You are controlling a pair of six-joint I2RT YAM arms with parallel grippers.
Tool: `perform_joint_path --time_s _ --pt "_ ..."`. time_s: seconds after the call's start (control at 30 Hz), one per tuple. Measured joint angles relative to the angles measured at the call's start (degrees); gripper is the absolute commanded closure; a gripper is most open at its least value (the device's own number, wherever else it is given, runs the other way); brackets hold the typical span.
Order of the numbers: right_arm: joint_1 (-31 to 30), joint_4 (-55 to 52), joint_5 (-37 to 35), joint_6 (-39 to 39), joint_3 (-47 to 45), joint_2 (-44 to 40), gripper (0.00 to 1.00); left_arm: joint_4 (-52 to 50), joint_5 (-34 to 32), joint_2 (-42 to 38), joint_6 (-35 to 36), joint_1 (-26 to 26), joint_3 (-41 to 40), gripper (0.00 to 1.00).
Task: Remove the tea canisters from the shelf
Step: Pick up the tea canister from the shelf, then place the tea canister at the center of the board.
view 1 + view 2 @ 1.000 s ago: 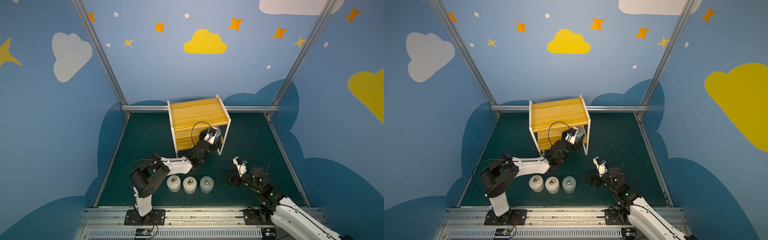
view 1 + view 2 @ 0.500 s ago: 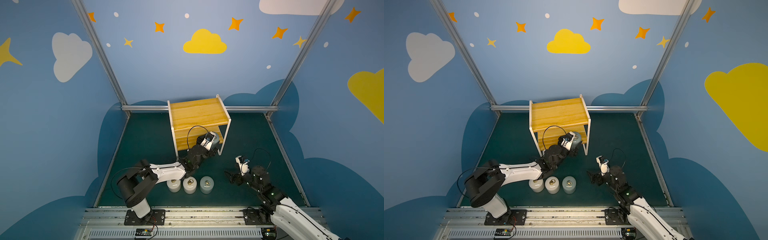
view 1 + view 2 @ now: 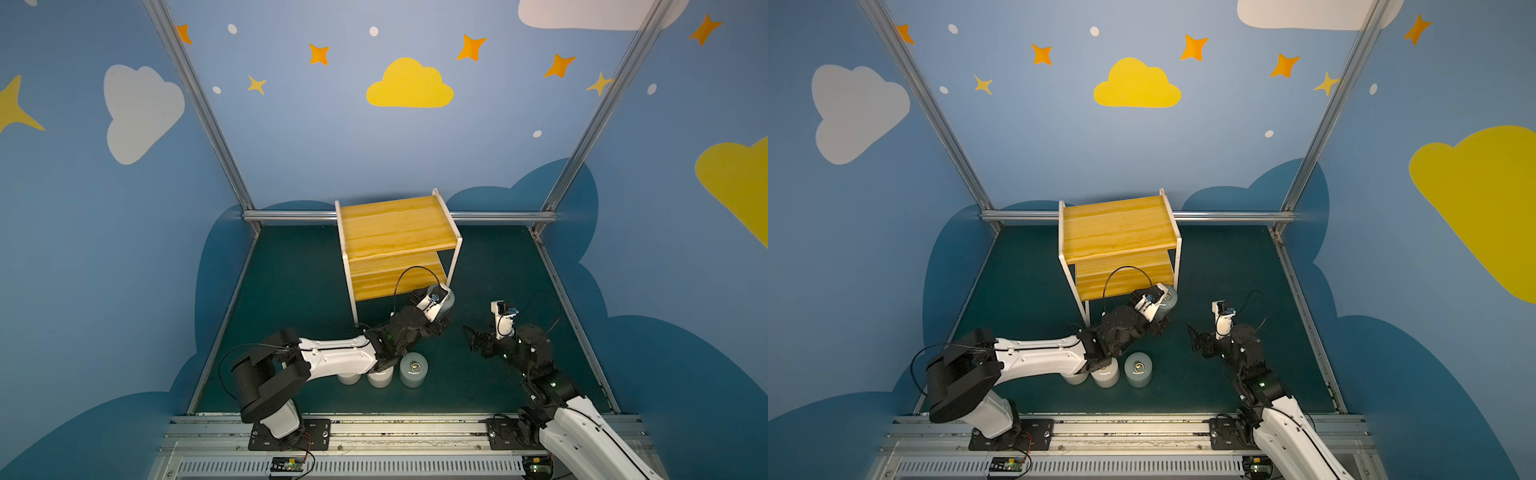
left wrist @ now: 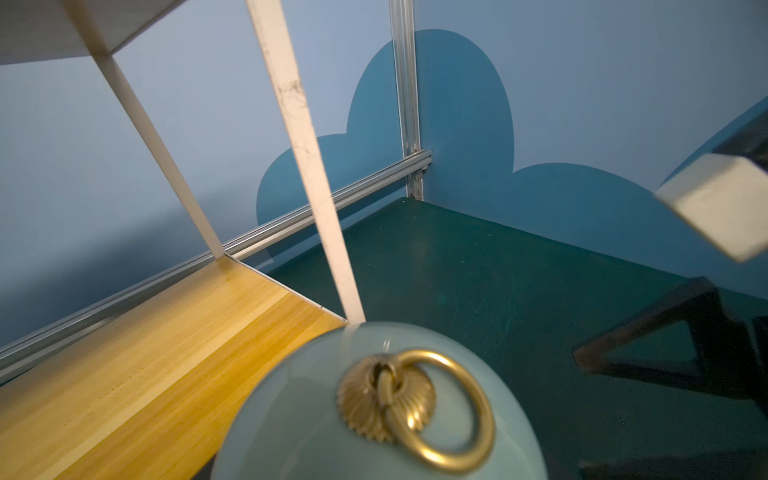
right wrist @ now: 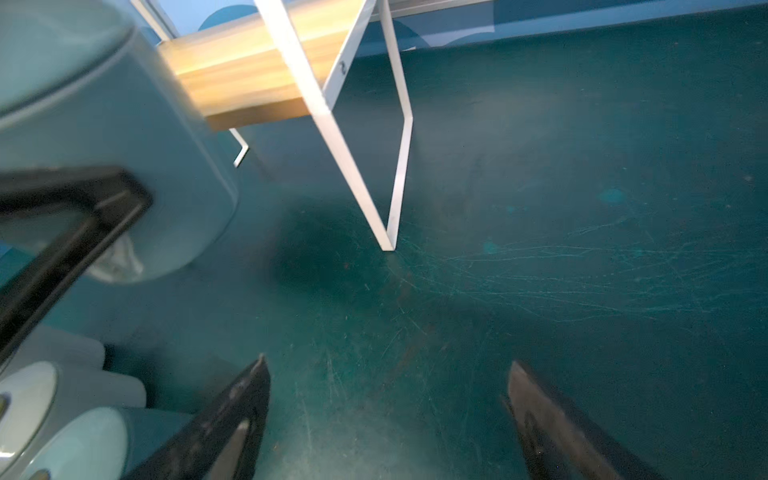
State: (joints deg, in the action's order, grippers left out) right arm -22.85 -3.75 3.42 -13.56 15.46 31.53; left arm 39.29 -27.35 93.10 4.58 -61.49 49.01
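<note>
My left gripper (image 3: pixel 441 319) is clamped tight on a squat, glossy grey-blue tea canister (image 3: pixel 449 300) with a brass ring on its lid. The canister is held just beside the front right corner of the lower board of the two-tier shelf (image 3: pixel 395 232), which has yellowish wooden boards on a thin white frame. In both top views the wrist covers most of this jar. The left wrist view shows only its lid (image 4: pixel 299 415) and brass ring (image 4: pixel 484 415), overlapping the board's corner and the front leg. Only the right wrist view shows one black finger (image 5: pixel 70 216) pressed against the jar's side, and the jar's base appears lifted off the dark green floor mat (image 5: pixel 540 208), with a shadow beside it. My right gripper (image 5: pixel 386 415) stands wide with bare mat between its fingers, low over the mat and near the held jar. Closer to the arm bases, three jars stand in a tight row on the mat: another grey-blue canister (image 3: pixel 413 370), a white canister (image 3: pixel 380 377), and a further white canister (image 3: pixel 348 377) partly under my left arm.
</note>
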Motion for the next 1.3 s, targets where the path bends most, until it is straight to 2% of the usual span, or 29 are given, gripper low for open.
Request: perform_joint_path --time_s 0.3,0.63,0.8,0.87,0.97,1.3 --pt "3.0 -2.3 -3.9 -3.7 2.4 0.2 0.08 -0.4 -8.8 0.0 -2.1 -8.9 1.3 0.33" --pt "4.3 -6.1 -6.1 -5.7 3.4 -0.2 0.08 0.6 -20.9 3.7 -5.3 -18.4 3.8 0.32" --pt "4.7 -8.4 -7.3 -6.0 3.8 -1.7 0.08 0.3 -25.5 6.2 -9.0 -20.4 3.8 0.32" --pt "4.8 -9.1 -7.6 -6.2 4.3 -1.9 0.08 -0.2 -27.3 6.7 -10.8 -21.1 3.8 0.27" --pt "5.0 -9.6 -7.8 -6.6 4.3 -2.1 0.08 -0.2 -29.9 7.6 -12.8 -22.3 3.8 0.25" --pt "5.6 -10.9 -8.2 -7.0 4.3 -2.3 0.08 -1.5 -35.0 11.2 -19.5 -25.5 3.8 0.25"
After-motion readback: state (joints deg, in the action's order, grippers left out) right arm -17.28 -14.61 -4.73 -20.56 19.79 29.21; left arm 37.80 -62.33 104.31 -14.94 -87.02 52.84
